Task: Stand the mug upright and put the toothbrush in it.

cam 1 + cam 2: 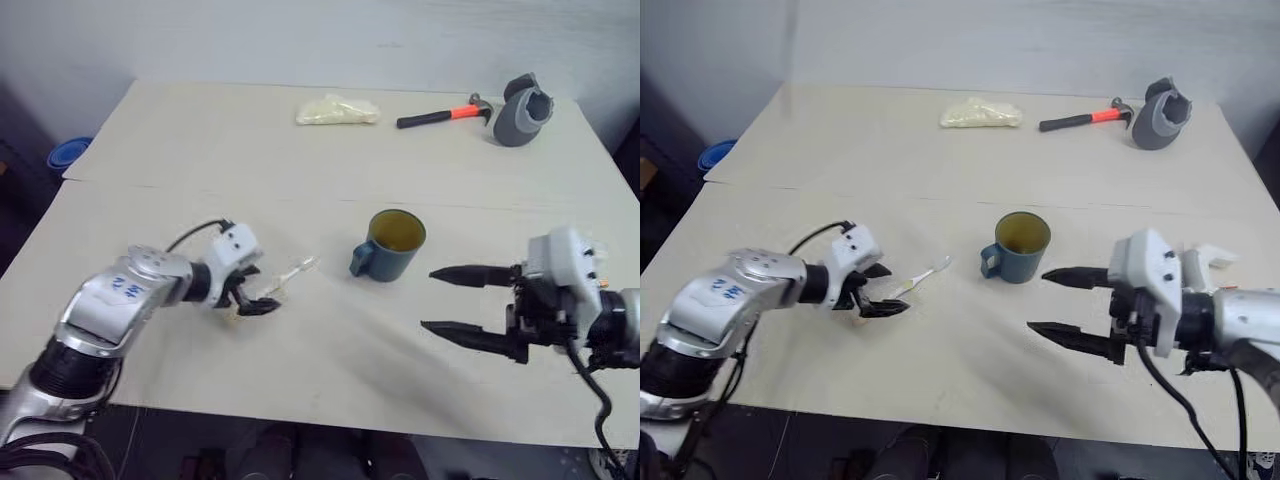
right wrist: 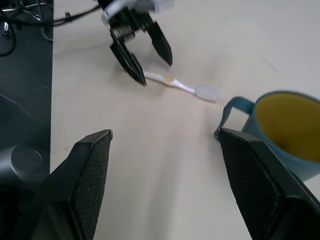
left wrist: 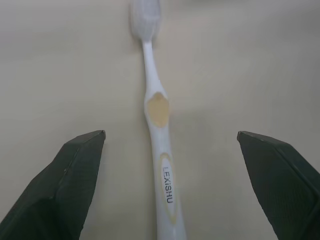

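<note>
Head view: mug (image 1: 391,243) upright beside part-open, empty right end effector (image 1: 448,305); left wrist view: toothbrush (image 3: 159,135) flat on surface (image 3: 250,65) between wide-open left end effector (image 3: 170,145) fingers, likely light, stiff, slick, best pinched mid-handle.

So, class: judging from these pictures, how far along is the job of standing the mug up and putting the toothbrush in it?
Done: the mug stands upright on the table, with the right end effector part open beside it. In hand: the open left end effector straddles the toothbrush, which lies flat, not yet gripped. Left: grip it, lift it and drop it into the mug.
</note>
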Controlling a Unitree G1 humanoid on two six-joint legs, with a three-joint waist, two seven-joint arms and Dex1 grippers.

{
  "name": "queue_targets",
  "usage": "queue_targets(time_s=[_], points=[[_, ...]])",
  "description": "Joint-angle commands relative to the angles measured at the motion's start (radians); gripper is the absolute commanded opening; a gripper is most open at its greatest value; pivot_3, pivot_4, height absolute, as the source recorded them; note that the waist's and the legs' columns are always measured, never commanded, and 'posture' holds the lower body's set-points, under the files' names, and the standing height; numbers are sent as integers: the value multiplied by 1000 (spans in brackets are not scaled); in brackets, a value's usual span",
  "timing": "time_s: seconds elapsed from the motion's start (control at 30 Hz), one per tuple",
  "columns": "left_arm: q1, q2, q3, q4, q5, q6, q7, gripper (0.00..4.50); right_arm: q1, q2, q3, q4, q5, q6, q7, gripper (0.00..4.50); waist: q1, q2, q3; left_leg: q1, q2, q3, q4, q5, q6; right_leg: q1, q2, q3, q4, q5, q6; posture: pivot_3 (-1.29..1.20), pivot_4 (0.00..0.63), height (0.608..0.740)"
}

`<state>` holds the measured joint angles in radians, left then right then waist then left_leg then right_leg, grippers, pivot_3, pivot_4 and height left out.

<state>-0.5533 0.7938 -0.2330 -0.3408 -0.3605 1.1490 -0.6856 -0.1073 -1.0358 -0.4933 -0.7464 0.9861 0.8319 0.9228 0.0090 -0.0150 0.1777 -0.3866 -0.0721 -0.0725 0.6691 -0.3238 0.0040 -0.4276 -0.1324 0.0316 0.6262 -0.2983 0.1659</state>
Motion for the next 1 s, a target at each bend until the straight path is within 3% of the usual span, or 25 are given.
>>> queue_targets(time_s=[0.03,0.13,0.23,0.63,0.77,0.83,1.0], points=[[-46,-44,-16,-20,9,51,39,4500,-48,-27,-40,13,60,-2,-22,3485,7,0,0,0,0,0,0,0,0,0,0,0,0,0,0,0,150,740],[-77,-72,-65,36,58,29,66,4500,-71,-32,-18,12,67,-5,-42,3485,15,0,0,0,0,0,0,0,0,0,0,0,0,0,0,0,150,740],[-92,-88,-86,60,64,3,50,3956,-76,-36,-1,4,67,-7,-53,3530,16,0,0,0,0,0,0,0,0,0,0,0,0,0,0,0,150,740],[-73,-92,-73,67,79,-13,40,440,-81,-49,4,23,65,-8,-64,3530,16,0,0,0,0,0,1,0,0,0,-1,0,0,0,0,0,150,740],[-68,-90,-56,76,86,-12,49,395,-67,-57,-18,35,109,16,-55,4363,16,0,0,0,0,0,1,0,0,0,-1,0,0,0,0,0,150,740],[-85,-119,-11,104,83,-23,69,395,-61,-54,-23,38,83,4,-69,4500,16,0,0,0,0,0,1,0,0,0,0,0,0,0,0,0,150,740],[-235,-366,236,238,23,-262,195,395,-55,-27,-67,91,99,9,-112,4500,29,-3,1,-4,-1,-2,10,0,0,-1,-1,-2,-1,0,0,0,150,740]])
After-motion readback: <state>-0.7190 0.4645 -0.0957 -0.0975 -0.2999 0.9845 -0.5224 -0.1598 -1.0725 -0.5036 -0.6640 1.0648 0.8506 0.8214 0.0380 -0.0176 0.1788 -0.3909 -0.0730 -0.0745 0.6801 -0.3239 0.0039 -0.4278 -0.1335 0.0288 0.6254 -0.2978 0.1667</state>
